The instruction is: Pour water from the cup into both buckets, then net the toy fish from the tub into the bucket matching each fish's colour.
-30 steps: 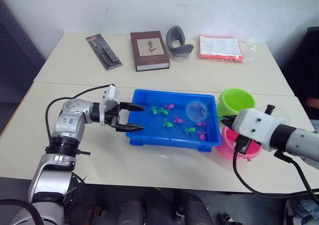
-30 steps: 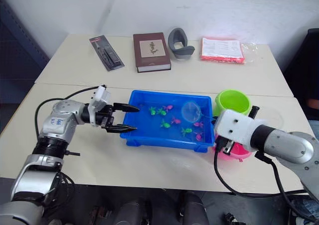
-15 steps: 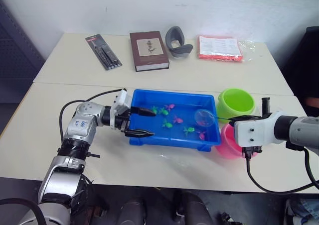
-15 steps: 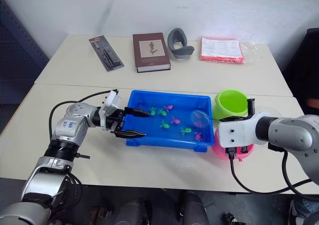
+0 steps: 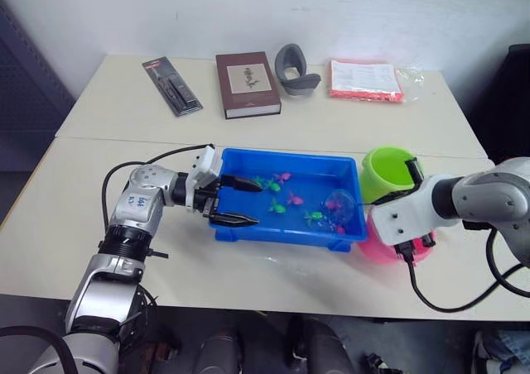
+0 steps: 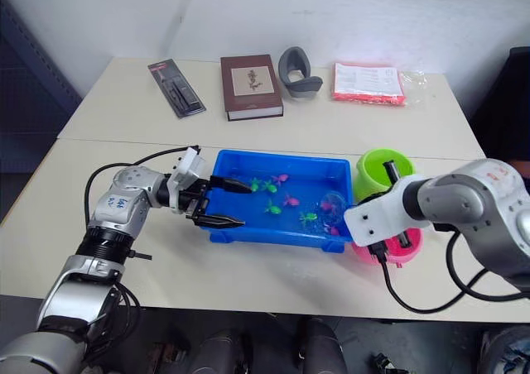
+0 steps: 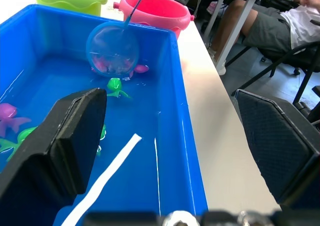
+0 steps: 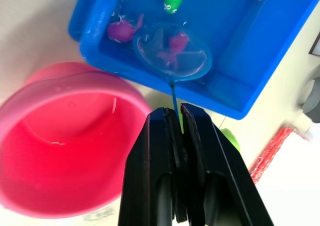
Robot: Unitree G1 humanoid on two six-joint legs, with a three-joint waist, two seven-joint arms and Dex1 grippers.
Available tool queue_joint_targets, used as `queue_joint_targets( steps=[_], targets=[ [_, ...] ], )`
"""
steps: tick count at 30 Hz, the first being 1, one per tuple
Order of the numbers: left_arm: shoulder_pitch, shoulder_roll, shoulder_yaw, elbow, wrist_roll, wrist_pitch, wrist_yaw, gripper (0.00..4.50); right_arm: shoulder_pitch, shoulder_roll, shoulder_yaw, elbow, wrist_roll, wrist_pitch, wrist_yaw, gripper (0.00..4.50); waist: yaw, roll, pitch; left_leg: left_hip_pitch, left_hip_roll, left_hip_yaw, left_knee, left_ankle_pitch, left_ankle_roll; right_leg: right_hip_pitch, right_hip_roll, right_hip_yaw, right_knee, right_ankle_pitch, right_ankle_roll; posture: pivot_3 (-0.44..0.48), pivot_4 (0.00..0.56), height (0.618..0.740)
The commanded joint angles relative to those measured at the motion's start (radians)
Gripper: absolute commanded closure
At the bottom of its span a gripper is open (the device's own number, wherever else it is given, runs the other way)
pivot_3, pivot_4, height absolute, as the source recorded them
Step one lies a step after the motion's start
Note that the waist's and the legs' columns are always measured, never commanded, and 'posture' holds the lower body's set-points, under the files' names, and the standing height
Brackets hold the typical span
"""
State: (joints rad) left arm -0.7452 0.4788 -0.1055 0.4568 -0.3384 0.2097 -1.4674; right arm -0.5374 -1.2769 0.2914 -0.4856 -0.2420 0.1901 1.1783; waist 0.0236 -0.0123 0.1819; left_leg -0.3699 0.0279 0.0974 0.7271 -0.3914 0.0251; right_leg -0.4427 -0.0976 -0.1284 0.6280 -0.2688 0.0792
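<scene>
A: Step in hand is netting. The right gripper is clamped on the stick of the net, and the hoop sits low in the tub at its right end, over a pink fish (judged inside the mesh, not certain).

B: Left side?

A: The left gripper has its fingers spread wide and empty, straddling the tub's near left wall, one finger inside over the water and one outside; it reads as a brace.

B: Next move?

A: Lift the hoop level so the fish does not slide out, then carry it to the pink bucket, which stands just beside the tub's right end, with the green bucket behind it. Tip there.

B: Change since the earlier frames?

A: A second ago the hoop hung higher, nearer the tub's middle; it has come down toward the right corner. The left gripper has stayed open at the tub wall.
</scene>
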Motion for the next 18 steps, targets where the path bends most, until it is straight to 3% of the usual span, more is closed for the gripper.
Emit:
queue_joint_targets(
  steps=[1,9,18],
  targets=[
    [-0.008,-0.004,0.001,-0.061,-0.013,0.023,0.008,0.06,-0.06,0.048,0.014,0.024,-0.083,-0.02,0.01,4.5,-0.001,0.0,0.0,0.0,0.0,0.0,0.0,0.0,0.0,0.0,0.0,0.0,0.0,0.0,0.0,0.0,0.15,0.74],
    [0.011,0.002,0.011,-0.128,-0.025,0.074,0.041,0.06,-0.054,0.107,0.004,0.055,-0.134,-0.128,0.017,4.5,-0.001,0.001,0.0,0.0,0.0,0.0,0.001,0.0,0.0,0.0,0.0,0.0,0.001,0.0,0.0,0.0,0.15,0.74],
    [0.008,0.0,0.018,-0.115,-0.029,0.069,0.044,0.06,-0.079,0.091,0.011,0.135,-0.163,-0.325,0.084,4.5,-0.002,0.001,0.0,0.0,0.0,0.0,0.001,0.0,0.0,0.0,0.0,0.0,0.001,0.0,0.0,0.0,0.15,0.74]
  ],
)
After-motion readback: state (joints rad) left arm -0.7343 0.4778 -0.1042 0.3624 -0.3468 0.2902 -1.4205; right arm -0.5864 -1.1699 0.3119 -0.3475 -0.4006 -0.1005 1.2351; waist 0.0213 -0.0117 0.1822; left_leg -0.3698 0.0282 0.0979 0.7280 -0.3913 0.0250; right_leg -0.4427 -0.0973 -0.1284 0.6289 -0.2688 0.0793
